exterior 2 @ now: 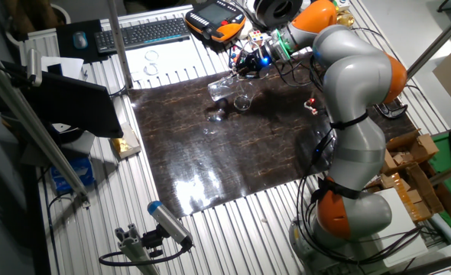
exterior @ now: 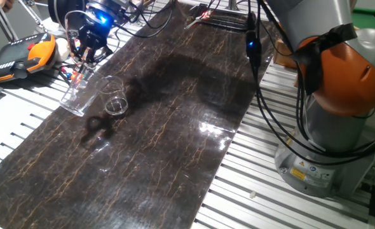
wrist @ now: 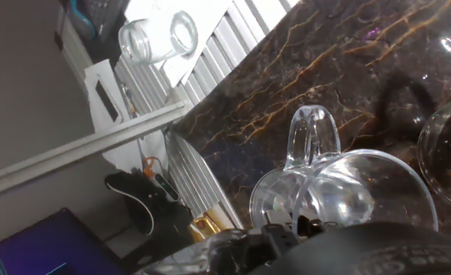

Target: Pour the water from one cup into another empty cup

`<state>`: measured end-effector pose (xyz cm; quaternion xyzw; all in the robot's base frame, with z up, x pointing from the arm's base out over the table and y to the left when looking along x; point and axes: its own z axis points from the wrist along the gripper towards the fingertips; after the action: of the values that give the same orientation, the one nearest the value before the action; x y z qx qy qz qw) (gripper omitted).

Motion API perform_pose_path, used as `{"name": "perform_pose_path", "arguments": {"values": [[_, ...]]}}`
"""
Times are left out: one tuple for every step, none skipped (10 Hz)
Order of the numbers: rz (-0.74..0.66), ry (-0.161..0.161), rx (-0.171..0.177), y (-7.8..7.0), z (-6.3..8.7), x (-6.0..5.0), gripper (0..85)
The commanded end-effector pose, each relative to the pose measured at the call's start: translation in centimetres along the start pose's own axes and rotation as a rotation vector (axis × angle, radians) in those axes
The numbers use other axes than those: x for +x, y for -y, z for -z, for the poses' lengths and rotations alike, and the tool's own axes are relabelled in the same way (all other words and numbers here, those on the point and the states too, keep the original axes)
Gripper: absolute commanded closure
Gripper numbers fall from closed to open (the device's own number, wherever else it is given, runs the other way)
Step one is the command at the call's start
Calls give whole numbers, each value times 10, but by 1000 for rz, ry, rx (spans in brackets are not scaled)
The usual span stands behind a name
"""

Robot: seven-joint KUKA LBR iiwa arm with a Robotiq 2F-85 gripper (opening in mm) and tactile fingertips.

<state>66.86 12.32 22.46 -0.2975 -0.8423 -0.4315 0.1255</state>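
Note:
My gripper (exterior: 86, 58) is shut on the tall narrow clear tumbler (exterior: 78, 94) and holds it steeply tilted, well above the far left of the dark mat. The other fixed view also shows the gripper (exterior 2: 246, 67) and the tumbler (exterior 2: 221, 87). The short wide clear cup (exterior: 115, 97) stands upright on the mat just right of the tumbler, apart from it; it also shows in the other fixed view (exterior 2: 243, 101). In the hand view the tumbler (wrist: 340, 195) fills the lower middle and the short cup (wrist: 449, 153) is cut by the right edge. I cannot make out any water.
The dark marbled mat (exterior: 175, 127) lies on a slatted aluminium table. An orange-black teach pendant (exterior: 22, 54) and cables lie behind the gripper. The arm's base (exterior: 340, 127) stands at the right. Another clear glass (wrist: 153, 34) lies on white paper beyond the mat's edge. A keyboard (exterior 2: 137, 34) lies farther back.

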Motion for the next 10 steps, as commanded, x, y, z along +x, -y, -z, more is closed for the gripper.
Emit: {"name": "perform_pose_path", "arguments": {"values": [[-12, -2, -2, 0, 0, 0, 843], [-41, -3, -9, 0, 0, 0, 843], [-57, -8, -15, 0, 0, 0, 843], [-74, -11, -18, 0, 0, 1, 843], [-83, -12, -18, -1, 0, 1, 843], [-89, -11, -17, -1, 1, 1, 843], [-92, -10, -16, -1, 0, 1, 843], [-97, -11, -17, -1, 0, 1, 843], [-98, -12, -20, -1, 0, 1, 843], [-102, -12, -20, -1, 1, 1, 843]]}}
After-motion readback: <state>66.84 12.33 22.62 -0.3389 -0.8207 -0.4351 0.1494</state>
